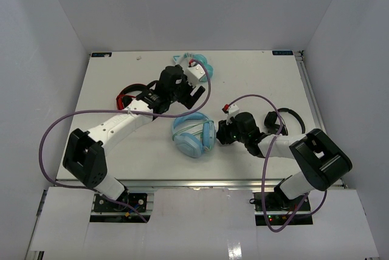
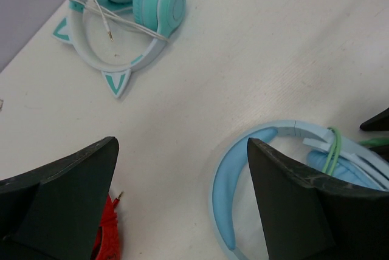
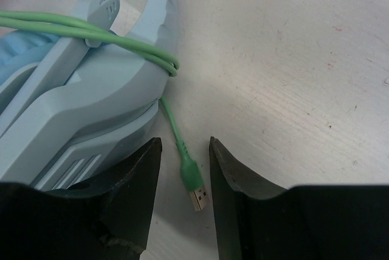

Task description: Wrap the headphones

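A white, matte, flat-topped bench (image 1: 255,75) fills the scene. The wrist views show its surface faintly scuffed and flecked with small marks. Plain pale grey panel walls (image 1: 200,5) close it in at the back and on both sides. A silver metal rail (image 1: 310,96) runs along its right edge, and another runs along the near edge. The light is even and soft, with faint shadows.
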You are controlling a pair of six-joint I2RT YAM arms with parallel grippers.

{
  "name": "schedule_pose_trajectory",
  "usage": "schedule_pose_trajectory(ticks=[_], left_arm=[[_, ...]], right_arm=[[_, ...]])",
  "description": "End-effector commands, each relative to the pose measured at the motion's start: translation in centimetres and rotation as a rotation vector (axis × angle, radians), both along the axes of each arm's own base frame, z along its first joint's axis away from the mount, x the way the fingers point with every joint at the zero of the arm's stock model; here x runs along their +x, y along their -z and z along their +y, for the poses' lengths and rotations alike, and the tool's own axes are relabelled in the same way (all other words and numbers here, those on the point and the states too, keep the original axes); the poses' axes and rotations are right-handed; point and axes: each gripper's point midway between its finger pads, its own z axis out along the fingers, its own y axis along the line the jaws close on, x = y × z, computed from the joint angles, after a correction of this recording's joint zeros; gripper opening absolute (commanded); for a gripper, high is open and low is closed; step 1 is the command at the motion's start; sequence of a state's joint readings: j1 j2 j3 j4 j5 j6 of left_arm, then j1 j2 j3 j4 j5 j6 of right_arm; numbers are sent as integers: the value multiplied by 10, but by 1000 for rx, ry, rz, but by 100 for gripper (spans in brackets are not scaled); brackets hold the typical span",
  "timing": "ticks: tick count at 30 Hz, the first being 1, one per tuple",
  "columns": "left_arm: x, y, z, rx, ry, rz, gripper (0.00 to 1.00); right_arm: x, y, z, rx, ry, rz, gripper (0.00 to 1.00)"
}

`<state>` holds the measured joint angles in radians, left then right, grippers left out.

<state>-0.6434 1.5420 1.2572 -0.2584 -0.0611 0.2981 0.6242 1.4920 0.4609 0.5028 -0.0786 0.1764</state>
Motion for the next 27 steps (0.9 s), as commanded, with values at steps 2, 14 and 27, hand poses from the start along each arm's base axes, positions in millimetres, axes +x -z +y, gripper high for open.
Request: schedule_pose_trajectory(ticks=[2, 14, 27], left_arm=[[-9, -57, -1, -140, -7, -40, 98], [-16, -65, 11, -195, -96, -7, 98], [-28, -65, 19, -212, -111, 5, 98]], right_arm=[[-1, -4, 3, 4, -19, -26, 42], [11, 13, -12, -76, 105, 13, 22], [46, 3, -4, -88, 148, 2, 23]])
